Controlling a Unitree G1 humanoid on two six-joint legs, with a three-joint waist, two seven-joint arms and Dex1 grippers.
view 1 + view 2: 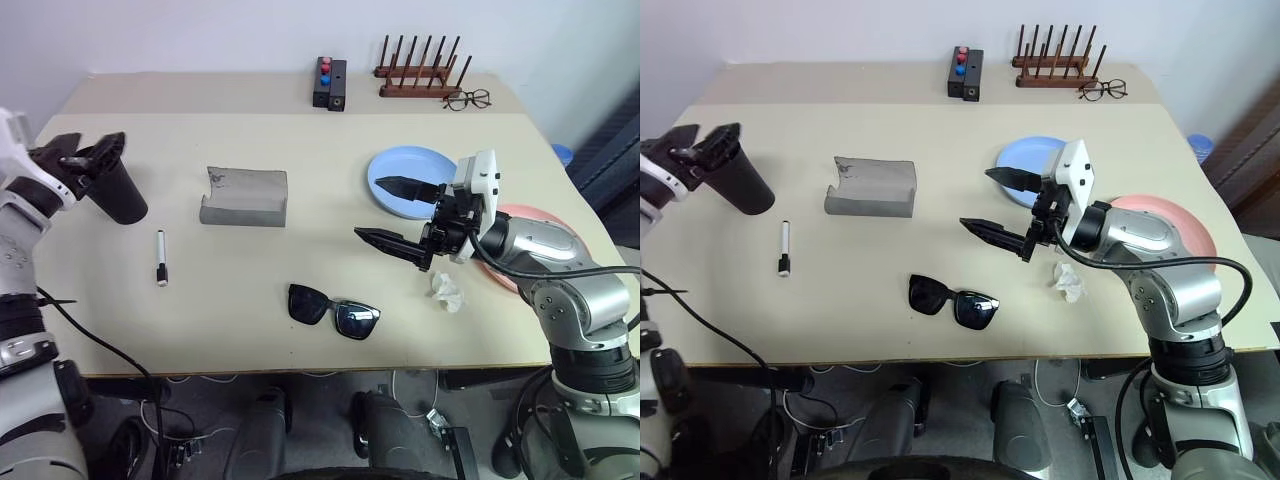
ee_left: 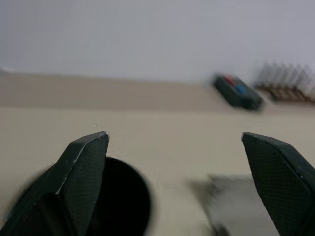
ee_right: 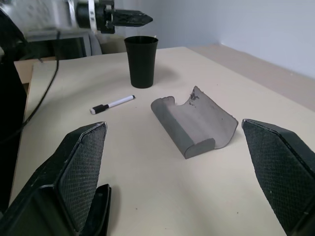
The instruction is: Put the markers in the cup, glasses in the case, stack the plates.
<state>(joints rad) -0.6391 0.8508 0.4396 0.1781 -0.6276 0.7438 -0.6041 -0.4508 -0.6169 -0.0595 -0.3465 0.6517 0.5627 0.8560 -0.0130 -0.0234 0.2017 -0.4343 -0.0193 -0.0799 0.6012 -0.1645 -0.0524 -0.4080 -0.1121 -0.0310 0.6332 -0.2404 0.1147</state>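
Both the left gripper (image 1: 92,152) above the cup (image 1: 120,193) and the right gripper (image 1: 392,212) are spread, with crumpled tissue (image 1: 447,290) seen lower right beside the pink plate (image 1: 560,228).

Bare table (image 1: 240,280) mid-frame between case (image 1: 243,197), marker (image 1: 161,257) and sunglasses (image 1: 333,309); cup (image 1: 118,190) blocks the upper left.

Lab — bare test table (image 1: 300,300), cables (image 1: 100,345)

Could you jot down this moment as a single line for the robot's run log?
left gripper: open above cup | right gripper: open, empty | white marker: on table | sunglasses: outside case | plates: unstacked
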